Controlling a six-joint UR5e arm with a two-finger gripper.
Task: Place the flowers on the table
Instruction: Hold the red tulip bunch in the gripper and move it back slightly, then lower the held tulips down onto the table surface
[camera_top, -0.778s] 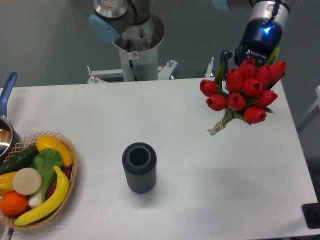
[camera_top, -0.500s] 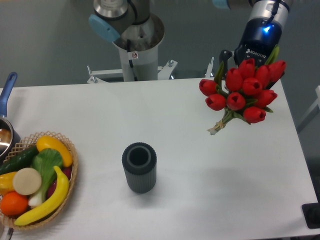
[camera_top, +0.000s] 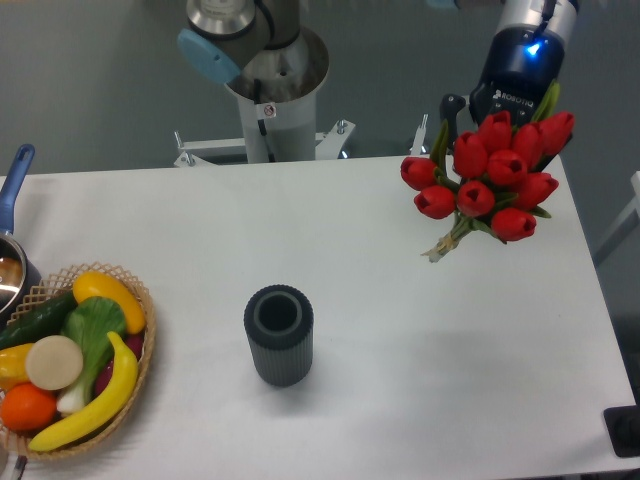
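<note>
Glossy red flowers (camera_top: 492, 175) with string-tied green stems hang above the smooth white counter (camera_top: 400, 300), far right corner. The jaws hide behind the blooms, grip unclear. A ribbed dark cylinder (camera_top: 279, 335) stands mid-counter.

Bare table (camera_top: 450, 330) at right; dark vase (camera_top: 279, 335) centre, basket (camera_top: 140, 300) far left.

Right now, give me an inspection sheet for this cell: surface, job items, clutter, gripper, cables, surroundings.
Surface: white table, matte, no spills seen.
Job's things: flowers, red tulips, held up over the far right corner, stem ends pointing down-left.
Clutter: dark ribbed vase upright mid-table; produce basket at left edge; pot with a blue handle partly out of frame.
Grippers: gripper behind the blooms, fingers hidden.
Cables: a dark one behind the table.
Surroundings: robot pedestal behind the table, grey floor.
</note>
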